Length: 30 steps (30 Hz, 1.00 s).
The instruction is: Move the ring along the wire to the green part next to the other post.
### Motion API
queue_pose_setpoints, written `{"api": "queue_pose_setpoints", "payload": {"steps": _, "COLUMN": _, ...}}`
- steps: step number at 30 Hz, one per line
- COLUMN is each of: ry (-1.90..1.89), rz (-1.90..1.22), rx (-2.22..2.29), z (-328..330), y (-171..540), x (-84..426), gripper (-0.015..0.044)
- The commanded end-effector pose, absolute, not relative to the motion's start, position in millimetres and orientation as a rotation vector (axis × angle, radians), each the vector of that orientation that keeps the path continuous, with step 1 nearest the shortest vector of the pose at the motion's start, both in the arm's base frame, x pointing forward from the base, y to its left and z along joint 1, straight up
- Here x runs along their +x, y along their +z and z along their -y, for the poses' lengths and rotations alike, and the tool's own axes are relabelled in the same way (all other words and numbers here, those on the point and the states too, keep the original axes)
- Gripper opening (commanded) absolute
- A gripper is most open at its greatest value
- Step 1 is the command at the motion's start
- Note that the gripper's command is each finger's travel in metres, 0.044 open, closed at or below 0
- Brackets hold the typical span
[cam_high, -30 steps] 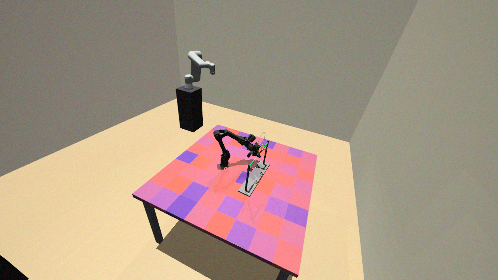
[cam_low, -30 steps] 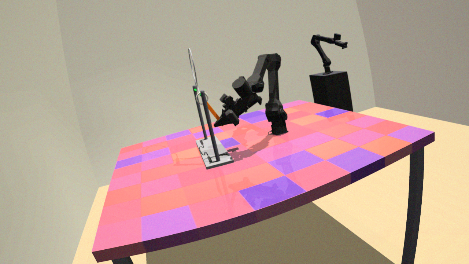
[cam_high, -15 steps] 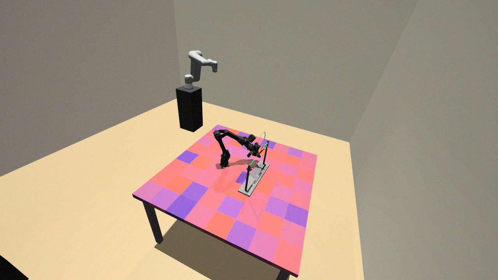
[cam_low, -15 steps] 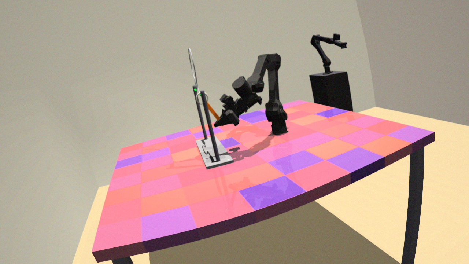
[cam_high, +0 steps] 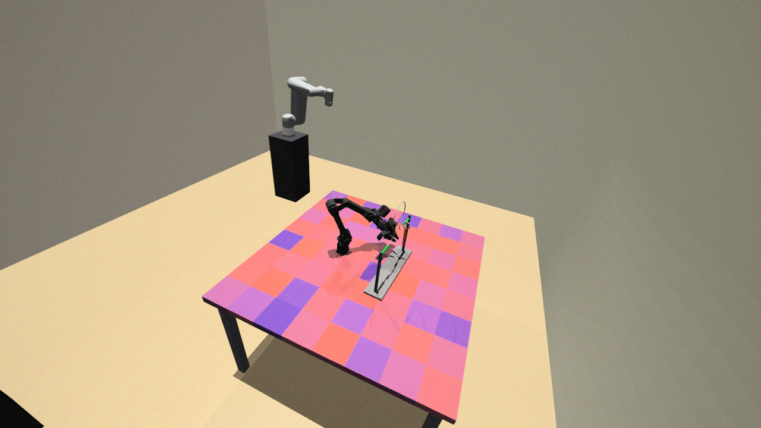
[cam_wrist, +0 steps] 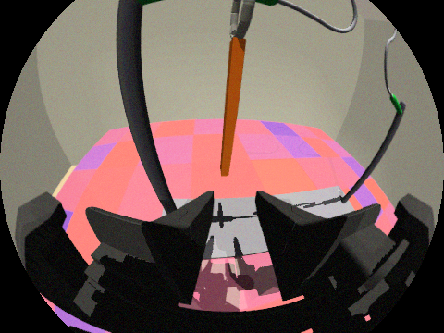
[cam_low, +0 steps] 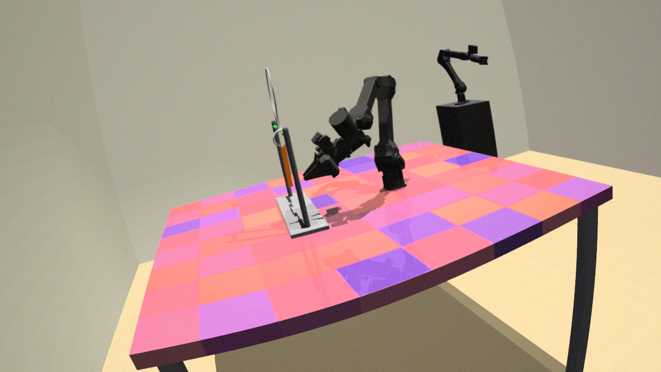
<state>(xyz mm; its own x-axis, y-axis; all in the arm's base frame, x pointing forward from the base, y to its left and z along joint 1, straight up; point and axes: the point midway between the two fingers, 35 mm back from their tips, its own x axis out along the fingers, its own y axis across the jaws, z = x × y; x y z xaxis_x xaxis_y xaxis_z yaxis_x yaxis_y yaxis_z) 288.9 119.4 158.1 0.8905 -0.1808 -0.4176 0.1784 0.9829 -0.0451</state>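
The ring (cam_low: pixel 273 137) (cam_wrist: pixel 248 18) hangs around the green part (cam_wrist: pixel 265 1) (cam_high: pixel 407 219) beside the post (cam_high: pixel 403 248) (cam_low: pixel 295 171) (cam_wrist: pixel 129 83) that stands left in the wrist view. Its orange handle (cam_high: pixel 405 235) (cam_low: pixel 286 166) (cam_wrist: pixel 233 106) hangs down nearly vertical, clear of the fingers. My gripper (cam_high: pixel 396 239) (cam_low: pixel 304 178) (cam_wrist: pixel 235 196) is partly open and empty, a short way from the handle on the arm's side. The other green part (cam_high: pixel 384 249) (cam_wrist: pixel 396 104) is by the other post (cam_high: pixel 379 271) (cam_wrist: pixel 383 154). The ring's exact contact with the wire is too small to tell.
The thin grey wire (cam_high: pixel 405 205) (cam_low: pixel 269 83) (cam_wrist: pixel 342 31) loops high between the posts. The grey base (cam_high: pixel 372 292) (cam_low: pixel 318 226) (cam_wrist: pixel 250 231) carries both posts on the chequered table (cam_high: pixel 298 324) (cam_low: pixel 240 314). Another arm on a black pedestal (cam_high: pixel 289 170) (cam_low: pixel 467 129) stands beyond the table.
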Motion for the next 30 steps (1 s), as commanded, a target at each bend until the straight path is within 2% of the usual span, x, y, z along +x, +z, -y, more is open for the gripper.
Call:
{"api": "queue_pose_setpoints", "payload": {"steps": 1, "ry": -0.187, "rz": -0.43, "rx": 0.007, "z": -122.7, "y": 164.4, "x": 280.4, "gripper": 0.016}}
{"api": "queue_pose_setpoints", "payload": {"steps": 11, "ry": -0.189, "rz": -0.427, "rx": 0.007, "z": -126.9, "y": 177.8, "x": 249.7, "gripper": 0.016}}
{"api": "queue_pose_setpoints", "payload": {"steps": 30, "ry": -0.189, "rz": -0.427, "rx": 0.007, "z": -126.9, "y": 178.1, "x": 249.2, "gripper": 0.016}}
